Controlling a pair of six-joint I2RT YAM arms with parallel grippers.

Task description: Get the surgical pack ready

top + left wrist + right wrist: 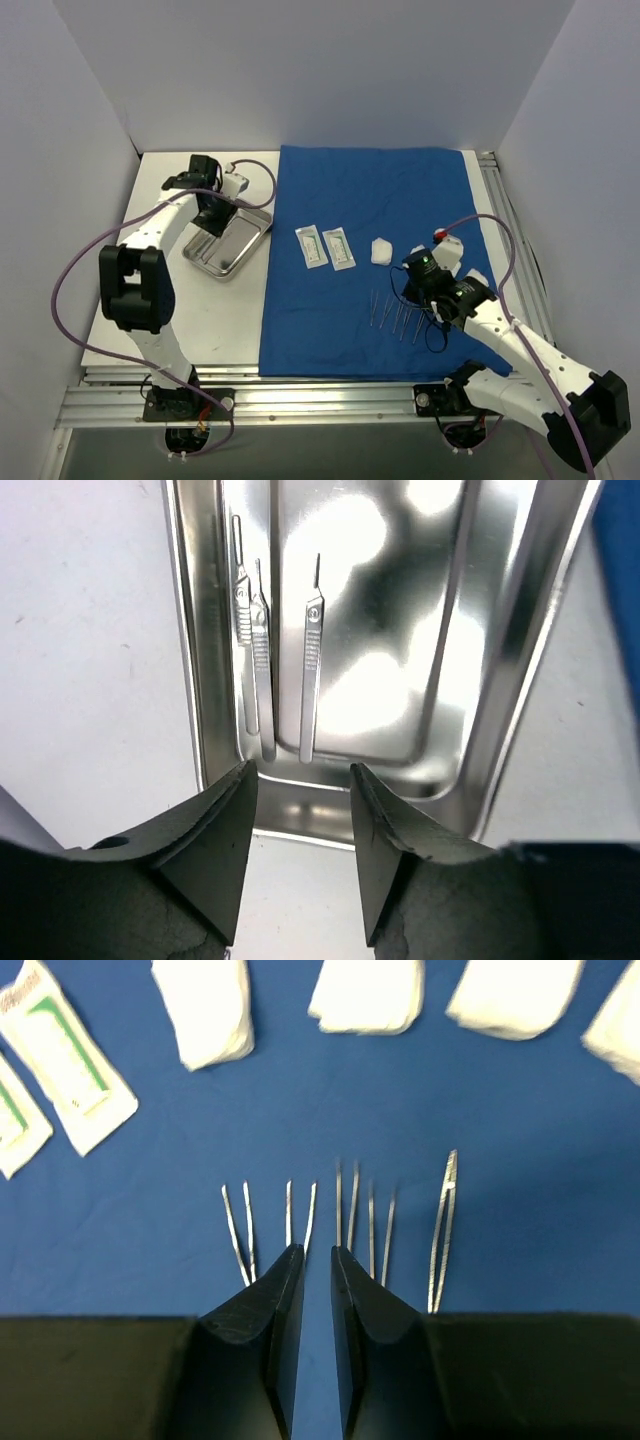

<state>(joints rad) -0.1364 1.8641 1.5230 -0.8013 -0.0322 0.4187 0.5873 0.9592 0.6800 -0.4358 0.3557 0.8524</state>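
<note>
Tray (246,246) beside drape (370,195) edge, left pincer (302,780) — parted

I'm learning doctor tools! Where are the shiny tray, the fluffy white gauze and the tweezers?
steel tray (236,246), top view, bare floor.
gauze wad (381,251), top view, its middle.
rightmost tweezers (449,1175), right wrist view, near the far end.

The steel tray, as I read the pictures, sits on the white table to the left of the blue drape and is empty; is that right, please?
Not quite. The steel tray does sit on the white table to the left of the blue drape, but it is not empty: the left wrist view shows thin metal instruments lying in it.
</note>
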